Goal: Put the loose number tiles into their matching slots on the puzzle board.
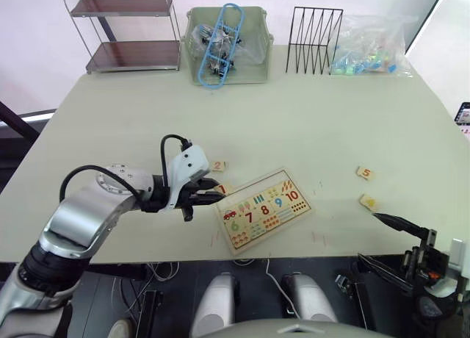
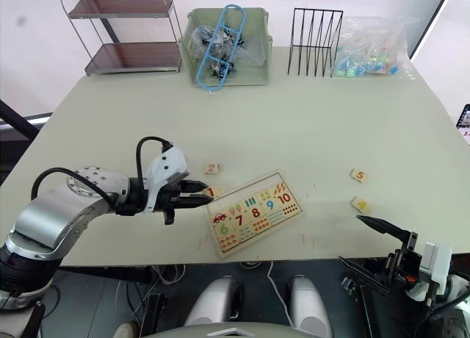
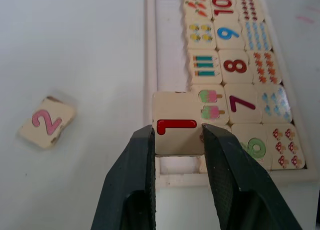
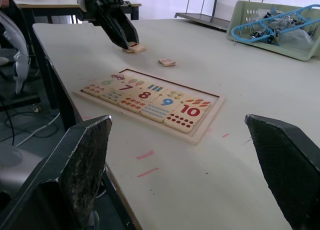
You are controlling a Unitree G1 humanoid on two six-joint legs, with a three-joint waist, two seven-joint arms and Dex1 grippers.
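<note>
Left tool [image 3: 177, 140] clamped on the 1 tile [image 3: 176, 130], held over the puzzle board's [image 3: 150, 65] empty slot row [image 3: 170, 45] just ahead for seating; right tool [image 4: 185, 165] spread wide, idle.

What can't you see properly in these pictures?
- The yellow-marked tile near the table's right edge: its numeral is too small to read in the eye views.
- The tile 1: the left gripper fingers cover its near edge in the left wrist view.
- The pieces in the clear bag: a jumble, too small to tell apart.
- The puzzle board far end: cut off by the left wrist view's edge.
</note>
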